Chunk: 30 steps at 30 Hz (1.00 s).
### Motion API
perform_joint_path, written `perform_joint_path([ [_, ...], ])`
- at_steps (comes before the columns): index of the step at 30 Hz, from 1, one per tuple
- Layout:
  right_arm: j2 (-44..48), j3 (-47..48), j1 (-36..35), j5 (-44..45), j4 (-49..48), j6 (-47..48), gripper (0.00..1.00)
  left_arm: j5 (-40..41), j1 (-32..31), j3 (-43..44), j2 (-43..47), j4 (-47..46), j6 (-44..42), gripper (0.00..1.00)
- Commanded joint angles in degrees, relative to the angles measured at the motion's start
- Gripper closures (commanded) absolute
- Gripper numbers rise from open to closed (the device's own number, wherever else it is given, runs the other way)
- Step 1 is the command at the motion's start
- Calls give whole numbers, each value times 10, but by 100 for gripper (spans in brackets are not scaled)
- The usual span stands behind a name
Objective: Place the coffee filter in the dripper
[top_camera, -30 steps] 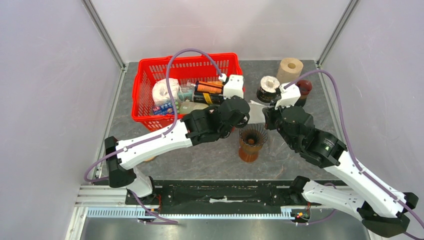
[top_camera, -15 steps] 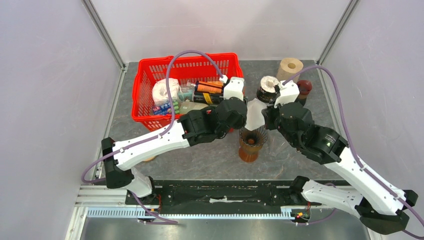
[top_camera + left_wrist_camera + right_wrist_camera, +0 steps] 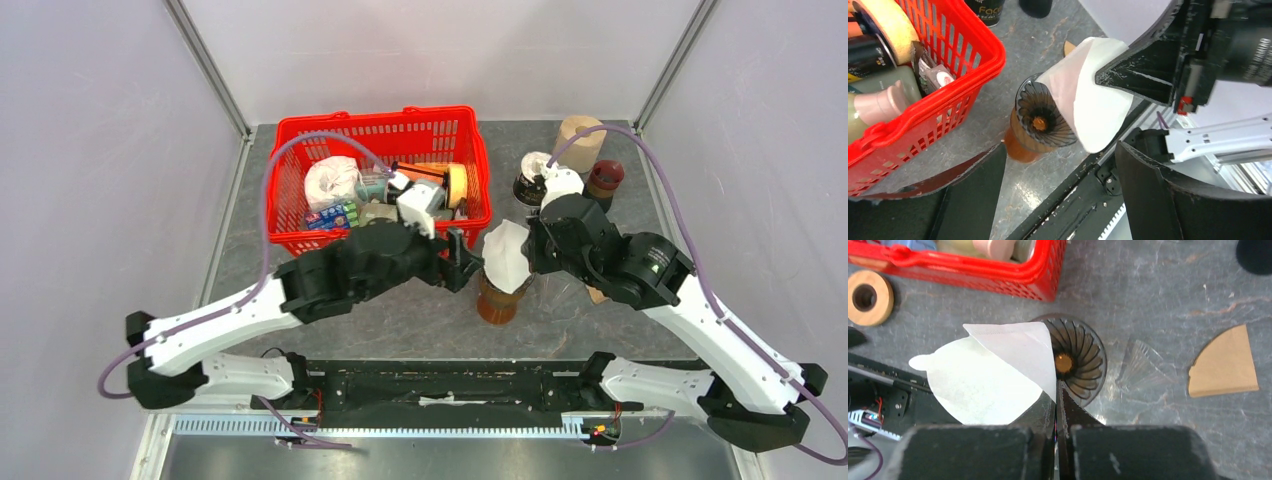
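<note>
A white paper coffee filter hangs half unfolded over the dripper, pinched at its edge by my shut right gripper. The dripper is a dark ribbed cone on an orange-brown cup, standing in front of the basket. In the right wrist view the filter spreads left of the dripper, with the gripper clamped on its corner at the dripper's rim. My left gripper stands open just left of the dripper, holding nothing. In its wrist view the gripper flanks the dripper and filter.
A red basket full of bottles and packets stands behind the left gripper. A dark jar, a cork-coloured roll and a red-lidded jar stand at the back right. A brown filter and a wooden ring lie on the table.
The left gripper has opened, let go of the filter and drawn back toward the front. The right gripper has carried the filter down toward the dripper.
</note>
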<state>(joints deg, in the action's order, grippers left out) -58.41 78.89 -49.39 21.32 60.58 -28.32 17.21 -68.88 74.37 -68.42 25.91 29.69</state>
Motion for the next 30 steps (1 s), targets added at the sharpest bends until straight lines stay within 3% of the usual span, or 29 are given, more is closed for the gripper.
perform_joint_path([
  [1,-14,48,0,-32,87,-20,100,-3,-1,-59,88,-60,-21,14],
  [10,-69,70,4,-71,167,-2,100,215,-1,-150,120,44,59,12],
  [17,-107,92,27,-80,189,10,100,227,1,-192,133,31,65,11],
  [30,-166,71,110,-154,137,52,100,249,1,-230,185,13,58,9],
])
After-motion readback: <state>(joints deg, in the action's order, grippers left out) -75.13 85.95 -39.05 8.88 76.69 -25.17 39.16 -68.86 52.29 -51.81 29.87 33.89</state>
